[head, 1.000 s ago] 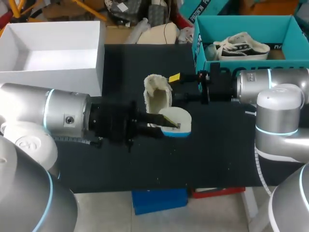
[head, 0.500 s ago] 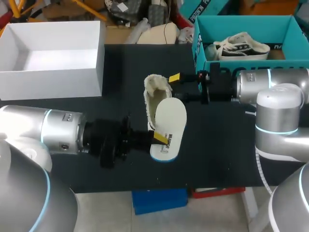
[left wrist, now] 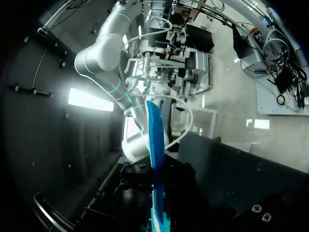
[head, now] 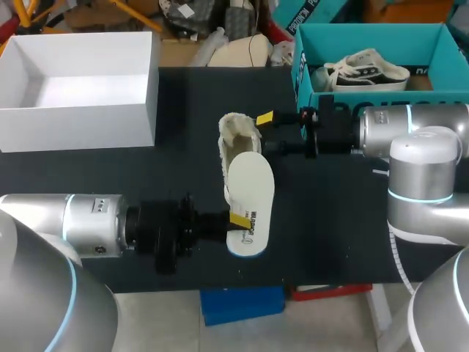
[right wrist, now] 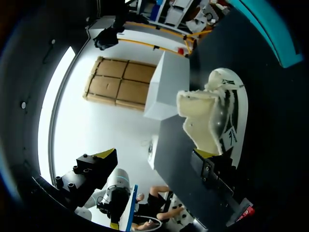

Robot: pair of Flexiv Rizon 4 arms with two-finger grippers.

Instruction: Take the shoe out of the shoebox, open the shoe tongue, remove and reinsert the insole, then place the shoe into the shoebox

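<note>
A cream shoe (head: 236,132) with a fleecy lining lies on the black table (head: 330,235), near its middle. Its white insole (head: 250,196) with a blue edge is out of the shoe and hangs flat over the shoe's near end. My left gripper (head: 238,218) is shut on the insole's near end. In the left wrist view the insole (left wrist: 155,159) stands edge-on between the dark fingers. My right gripper (head: 270,133) is open just right of the shoe. In the right wrist view one yellow-tipped finger (right wrist: 206,155) sits close against the shoe (right wrist: 217,116).
An empty white box (head: 80,81) stands at the back left. A teal shoebox (head: 366,44) at the back right holds a black and white sneaker (head: 366,70). The table runs free in front and to the left of the shoe.
My left gripper has lowered the insole, and the insole has turned from tilted to flat, face up. The right arm and the shoe have stayed put.
</note>
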